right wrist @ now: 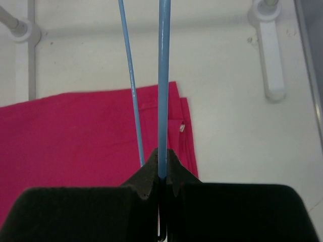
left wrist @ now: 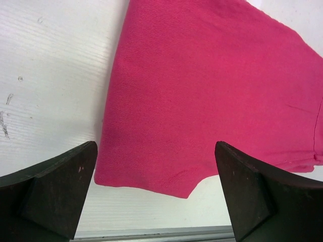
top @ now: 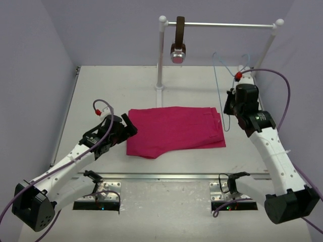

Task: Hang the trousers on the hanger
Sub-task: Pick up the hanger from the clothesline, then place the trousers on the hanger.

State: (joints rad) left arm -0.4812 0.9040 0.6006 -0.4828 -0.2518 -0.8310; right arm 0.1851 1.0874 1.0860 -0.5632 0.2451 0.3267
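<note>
The right gripper (right wrist: 161,164) has its dark fingers clenched tight on one thin rod of the hanger (right wrist: 162,75). A second pale blue rod runs just left of the pinched one. This arm rises from the near right base and bends at the elbow. Its wrist is raised at the right end of the trousers (top: 174,128), and the hanger's slim frame reaches toward the far right post of the rail (top: 222,23).

The left gripper (left wrist: 156,191) is released, its two blunt black fingers (left wrist: 50,194) spread wide on either side of the near left corner of the cloth. Whether they touch it cannot be told. The left arm stretches low from the near left base toward the middle.

The trousers lie folded flat in the middle of the white table (top: 116,85). They are plain magenta with a fine woven rib. A small white tag (right wrist: 181,127) shows at their right edge, too small to read. A pair of headphones with a brown headband hangs from the rail at the far side.
</note>
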